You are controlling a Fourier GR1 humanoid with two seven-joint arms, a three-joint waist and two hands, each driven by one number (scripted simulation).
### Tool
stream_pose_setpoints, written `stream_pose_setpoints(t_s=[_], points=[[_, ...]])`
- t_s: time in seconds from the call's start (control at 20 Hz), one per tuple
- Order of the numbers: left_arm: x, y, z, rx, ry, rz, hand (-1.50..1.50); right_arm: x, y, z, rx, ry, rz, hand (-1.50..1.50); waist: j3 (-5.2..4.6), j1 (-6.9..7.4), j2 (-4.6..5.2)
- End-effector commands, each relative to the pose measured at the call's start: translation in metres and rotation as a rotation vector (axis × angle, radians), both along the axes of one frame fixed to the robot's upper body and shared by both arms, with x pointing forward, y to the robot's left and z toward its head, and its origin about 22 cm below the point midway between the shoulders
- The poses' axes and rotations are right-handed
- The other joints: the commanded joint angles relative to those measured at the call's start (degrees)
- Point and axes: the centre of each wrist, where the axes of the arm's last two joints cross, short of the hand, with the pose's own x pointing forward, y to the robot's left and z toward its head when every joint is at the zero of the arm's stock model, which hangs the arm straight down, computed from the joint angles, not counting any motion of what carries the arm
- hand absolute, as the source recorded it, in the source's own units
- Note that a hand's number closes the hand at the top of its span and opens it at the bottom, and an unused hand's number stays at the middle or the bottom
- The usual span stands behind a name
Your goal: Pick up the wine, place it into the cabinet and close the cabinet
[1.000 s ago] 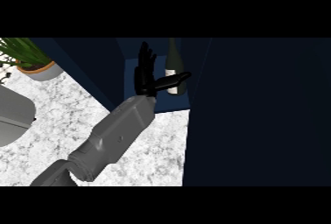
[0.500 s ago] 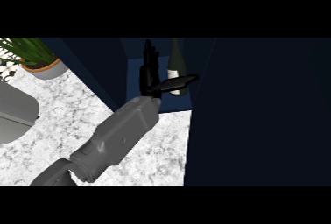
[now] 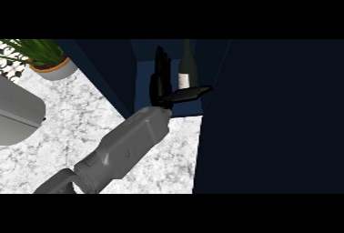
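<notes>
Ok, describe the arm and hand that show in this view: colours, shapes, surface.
One arm shows: a thick grey forearm of smooth, boxy, rounded panels with a visible seam and a darker grey segment near the lower edge. It ends in a slim black hand with long thin fingers and a flat thumb. No cables or markings show.

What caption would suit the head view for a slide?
Open hand beside the upright wine bottle standing inside the dark blue cabinet.
</notes>
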Motion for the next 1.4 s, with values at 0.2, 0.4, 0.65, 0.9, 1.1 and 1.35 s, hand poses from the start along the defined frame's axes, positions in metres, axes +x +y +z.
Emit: stream_pose_setpoints(t_s=[0.2, 0.4, 0.65, 0.9, 1.1, 1.35], points=[[-0.023, -0.007, -0.017, 0.014, -0.028, -0.079, -1.50, -0.014, -0.008, 0.006, 0.000, 0.017, -0.047, -1.50, 0.02, 2.38, -0.69], [-0.021, -0.008, -0.013, 0.015, -0.052, -0.064, -1.50, 0.000, -0.009, 0.004, 0.007, 0.016, -0.035, -1.50, 0.02, 2.72, -0.63], [-0.052, -0.012, -0.033, 0.013, -0.057, -0.092, -1.50, -0.003, -0.001, 0.004, 0.005, 0.018, -0.058, -1.50, 0.01, 3.67, -0.90], [-0.062, -0.014, -0.033, 0.024, -0.078, -0.096, -1.50, -0.022, -0.008, -0.001, -0.013, 0.033, -0.081, -1.50, 0.05, 4.52, -1.20], [-0.069, 0.006, -0.041, 0.004, -0.106, -0.123, -1.50, -0.004, 0.001, 0.006, -0.004, 0.012, -0.071, -1.50, 0.03, 4.73, -1.10], [-0.100, 0.028, -0.036, 0.013, -0.122, -0.210, -1.50, -0.020, -0.015, 0.016, -0.015, 0.035, -0.097, -1.50, 0.03, 4.93, -1.29]])
